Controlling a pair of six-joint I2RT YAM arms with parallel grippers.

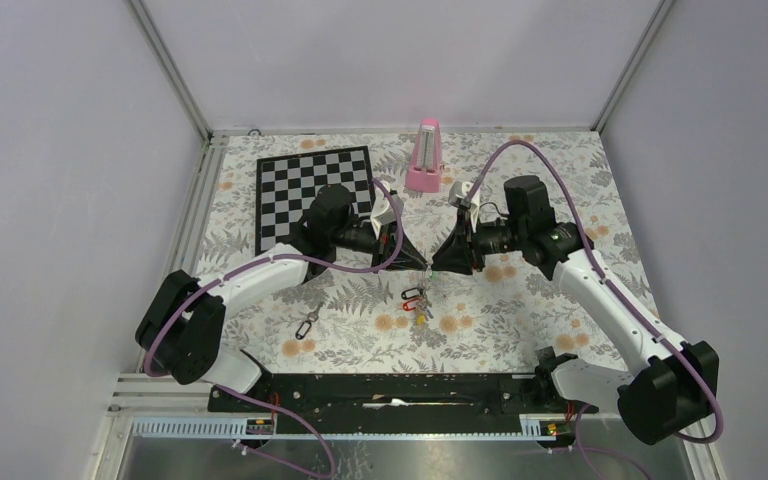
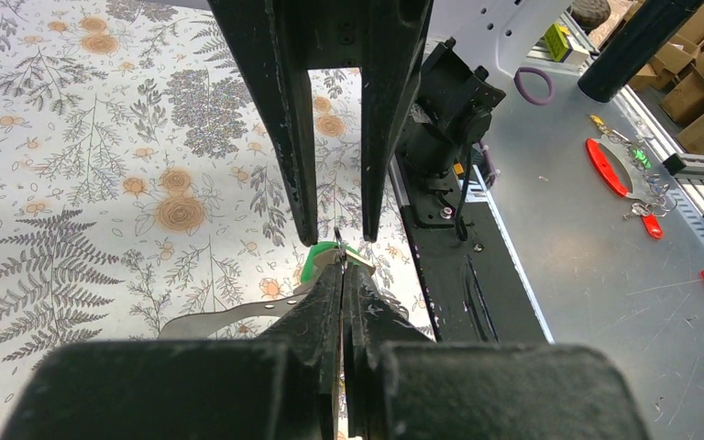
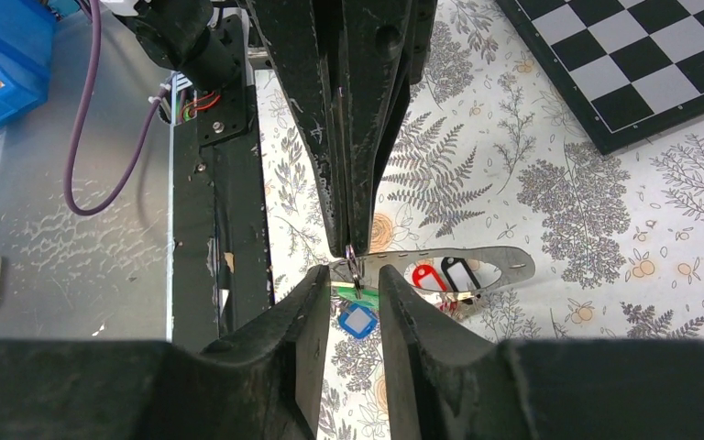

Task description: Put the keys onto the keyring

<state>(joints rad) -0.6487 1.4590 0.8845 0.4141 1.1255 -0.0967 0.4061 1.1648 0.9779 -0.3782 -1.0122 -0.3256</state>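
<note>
Your left gripper (image 2: 342,270) is pressed shut on the keyring (image 3: 500,260), right of the chessboard (image 1: 315,195). The right gripper (image 3: 353,280) stands nearly closed, tips flanking the green key (image 3: 356,291). Push off-line and the floppy loop may twist, dropping that key onto the other keys (image 1: 415,300).

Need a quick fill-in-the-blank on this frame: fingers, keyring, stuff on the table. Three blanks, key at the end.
1. The left fingers are ___ on the keyring.
2. In the right wrist view, a black tag and a ___ tag show through the keyring's loop.
3. In the top view, the chessboard lies to the ___ of the pink metronome.
Missing words: shut; red; left.
</note>
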